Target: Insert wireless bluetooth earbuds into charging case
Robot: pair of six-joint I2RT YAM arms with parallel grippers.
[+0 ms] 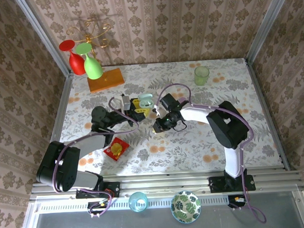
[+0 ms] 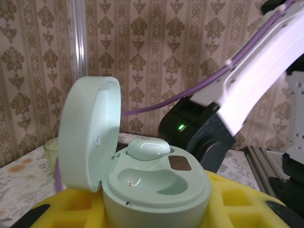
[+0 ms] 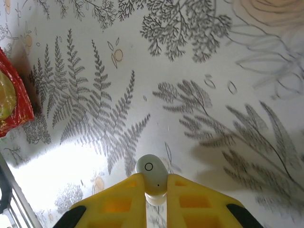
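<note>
Right tool [image 3: 155,186] is pinching one loose earbud [image 3: 151,170] at its yellow tips, over the fern-print tabletop [image 3: 213,71]. From overhead, the charging case [image 1: 145,100] sits near, toward eleven o'clock of that tool, clamped in the left tool [image 1: 142,109]; the right arm looks best placed to deliver. Left wrist view: one case, lid [image 2: 88,133] up at nine o'clock, one seated earbud [image 2: 148,148] at twelve, one empty socket [image 2: 152,183] lying three-to-nine.

High camera looks down on table [image 1: 194,147]; left wrist looks level, right wrist downward.
</note>
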